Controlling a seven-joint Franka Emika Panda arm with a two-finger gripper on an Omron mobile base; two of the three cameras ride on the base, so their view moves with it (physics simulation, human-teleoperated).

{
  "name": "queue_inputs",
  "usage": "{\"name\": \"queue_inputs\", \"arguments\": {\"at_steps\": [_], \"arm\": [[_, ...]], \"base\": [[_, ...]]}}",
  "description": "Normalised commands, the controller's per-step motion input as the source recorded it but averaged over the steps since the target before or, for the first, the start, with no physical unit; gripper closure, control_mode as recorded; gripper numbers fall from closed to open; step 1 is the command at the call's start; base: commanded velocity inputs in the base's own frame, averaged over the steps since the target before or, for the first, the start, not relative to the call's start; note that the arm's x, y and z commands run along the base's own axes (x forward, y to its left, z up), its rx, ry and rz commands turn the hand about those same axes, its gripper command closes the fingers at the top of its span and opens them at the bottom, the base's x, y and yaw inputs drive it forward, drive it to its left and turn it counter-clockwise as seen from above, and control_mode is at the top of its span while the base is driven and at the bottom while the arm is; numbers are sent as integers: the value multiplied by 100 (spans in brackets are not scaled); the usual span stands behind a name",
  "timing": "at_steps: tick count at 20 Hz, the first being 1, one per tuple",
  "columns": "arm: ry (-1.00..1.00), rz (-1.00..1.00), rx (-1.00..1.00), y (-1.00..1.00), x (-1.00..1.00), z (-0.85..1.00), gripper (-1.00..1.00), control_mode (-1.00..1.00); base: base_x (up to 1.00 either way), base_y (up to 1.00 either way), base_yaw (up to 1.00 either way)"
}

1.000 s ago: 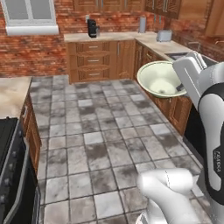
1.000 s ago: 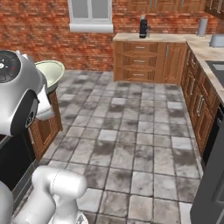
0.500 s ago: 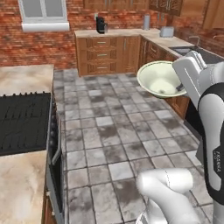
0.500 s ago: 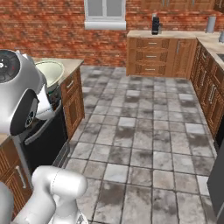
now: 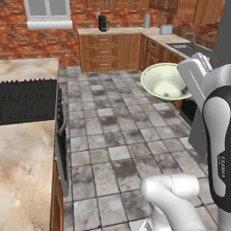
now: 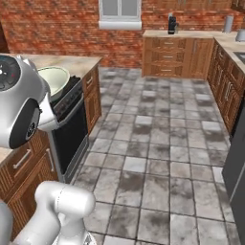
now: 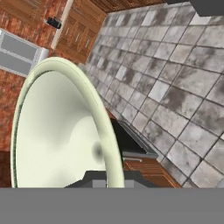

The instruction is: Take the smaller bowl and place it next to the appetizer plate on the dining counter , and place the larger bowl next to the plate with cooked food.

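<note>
Here the claw (image 7: 106,177) grips the rim of the bowl (image 5: 166,81): in the hand view the pale rim runs down between the two dark tips, which close on it from either side. The bowl is carried in the air, well above the floor (image 5: 122,135), tilted so its open side faces back toward the left base camera. The arm (image 5: 216,131) rises along the right edge of that view, its white hand reaching in behind the bowl's right rim. In the right base view the bowl (image 6: 53,82) peeks out from behind the big white wrist joint at the left.

To the left of the arm lies a marbled tabletop (image 5: 22,162) with a black cooktop (image 5: 27,99) set into it; below its near edge sits a dark oven front (image 6: 72,134) framed by wooden cabinets. The bowl hangs apart from that edge, over the tiles. The floor between the tabletop and the far cabinets is a wide stretch of grey stone tile. Along the brick back wall runs a beige counter on wooden drawers, with a small black appliance (image 5: 103,22) on it to the right of a window (image 6: 119,12). More cabinets line the right side of the room, and a dark tall panel stands close to the arm on the right.
</note>
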Motion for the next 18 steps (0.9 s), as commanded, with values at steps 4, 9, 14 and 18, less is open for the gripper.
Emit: {"name": "queue_inputs", "arguments": {"at_steps": [4, 9, 14, 18], "arm": [[0, 0, 0, 0, 0, 0, 100, 100], [0, 0, 0, 0, 0, 0, 100, 100], [0, 0, 0, 0, 0, 0, 100, 100], [0, 0, 0, 0, 0, 0, 100, 100]], "base": [[-100, 1, 0], [-94, 11, 0], [-83, 12, 0], [-80, 14, 0]]}}
